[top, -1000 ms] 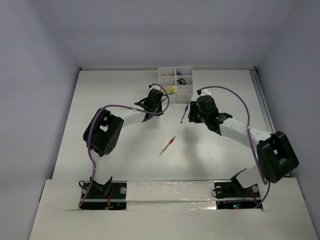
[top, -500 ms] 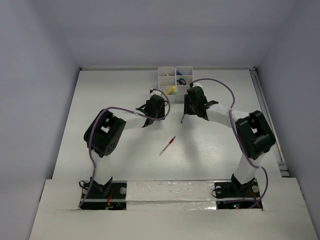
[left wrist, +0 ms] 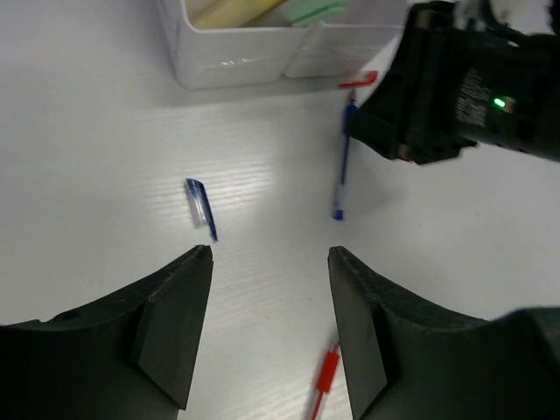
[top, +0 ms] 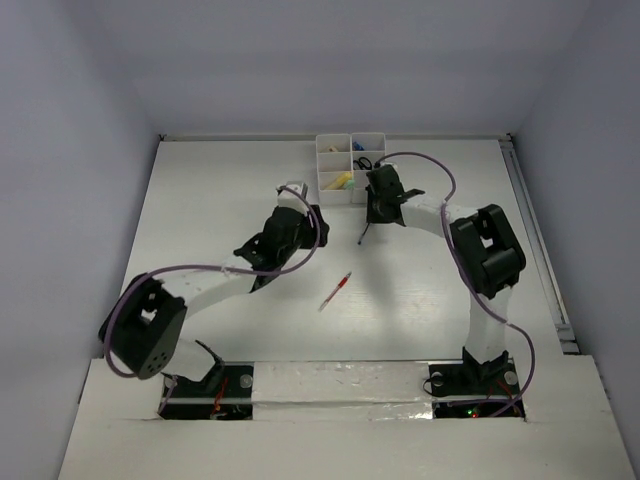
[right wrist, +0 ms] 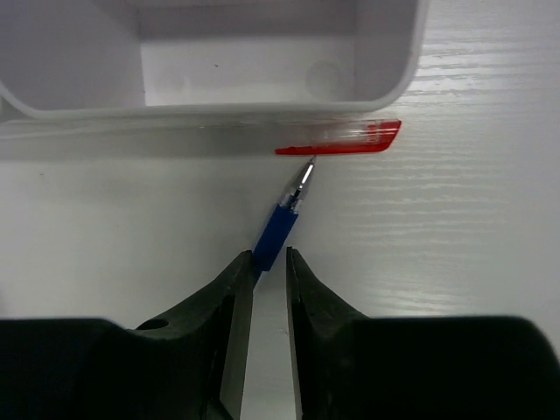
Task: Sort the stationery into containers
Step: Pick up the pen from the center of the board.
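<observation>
The white six-compartment tray [top: 350, 165] sits at the far middle of the table. A yellow tube [left wrist: 232, 10] lies in its near left compartment, with a pale-green tube [left wrist: 306, 10] beside it. Just in front of the tray the blue pen [right wrist: 278, 234] lies flat, pinched between the fingers of my right claw [right wrist: 269, 262]. Its silver tip almost touches a red clear cap [right wrist: 346, 140] resting against the tray wall. A small blue cap [left wrist: 199, 207] lies alone to its left. The red pen [top: 336, 291] lies slantwise, well apart and nearer me.
</observation>
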